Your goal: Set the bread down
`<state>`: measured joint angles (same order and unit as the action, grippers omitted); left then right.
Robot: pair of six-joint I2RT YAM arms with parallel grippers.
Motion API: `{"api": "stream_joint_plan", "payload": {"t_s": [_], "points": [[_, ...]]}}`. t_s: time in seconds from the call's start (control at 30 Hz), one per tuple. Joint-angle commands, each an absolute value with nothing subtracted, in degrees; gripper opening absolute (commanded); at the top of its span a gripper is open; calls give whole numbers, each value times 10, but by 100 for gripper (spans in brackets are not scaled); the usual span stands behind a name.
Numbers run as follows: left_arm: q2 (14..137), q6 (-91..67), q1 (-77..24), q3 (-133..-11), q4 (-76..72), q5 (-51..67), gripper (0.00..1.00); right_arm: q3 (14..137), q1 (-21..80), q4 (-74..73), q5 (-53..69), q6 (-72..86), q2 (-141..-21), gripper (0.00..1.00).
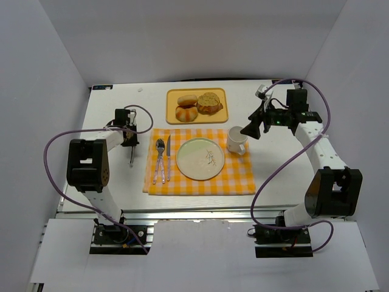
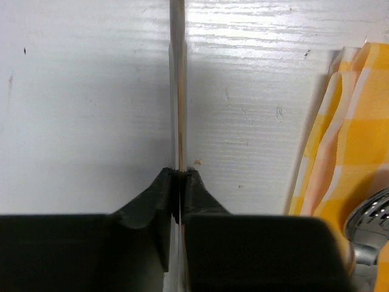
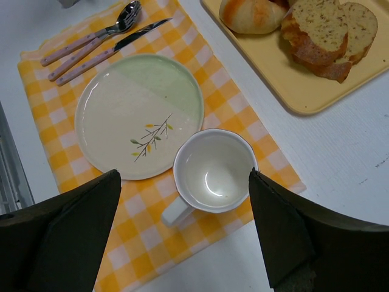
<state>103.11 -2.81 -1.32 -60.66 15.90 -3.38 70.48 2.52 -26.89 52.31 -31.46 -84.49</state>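
The bread (image 1: 187,100), a small golden-tan round roll, lies on the yellow tray (image 1: 172,117) at the back of the table, behind an orange-brown bun (image 1: 186,113) and left of a speckled sliced loaf (image 1: 209,103). In the right wrist view I see the bun (image 3: 252,13) and the loaf (image 3: 328,33), but not the roll. My right gripper (image 1: 250,130) is open and empty above the white mug (image 1: 236,140), right of the tray. My left gripper (image 1: 131,160) is shut on a long thin metal utensil, pointing down at the bare table left of the checked cloth; the utensil sticks out beyond its closed fingertips (image 2: 164,182).
A yellow checked cloth (image 1: 237,180) carries a pale plate (image 1: 200,159), a fork (image 1: 159,159), a knife (image 1: 167,155) and the mug (image 3: 214,170). The plate (image 3: 138,115) holds nothing. White walls enclose the table on three sides.
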Motion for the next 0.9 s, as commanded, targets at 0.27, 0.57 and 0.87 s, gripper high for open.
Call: {"api": "stream_joint_plan", "payload": {"t_s": [0.27,0.57,0.87], "points": [[893,-198,-42,-662,141,180,23,730,6,-238,546,-285,-818,89],[934,-330,-105,-717,61,235,50,711,-12,-222,556,-278,-804,89],[1014,-202,-138,-885,205,201,58,693,-30,-220,566,-278,-791,89]]}}
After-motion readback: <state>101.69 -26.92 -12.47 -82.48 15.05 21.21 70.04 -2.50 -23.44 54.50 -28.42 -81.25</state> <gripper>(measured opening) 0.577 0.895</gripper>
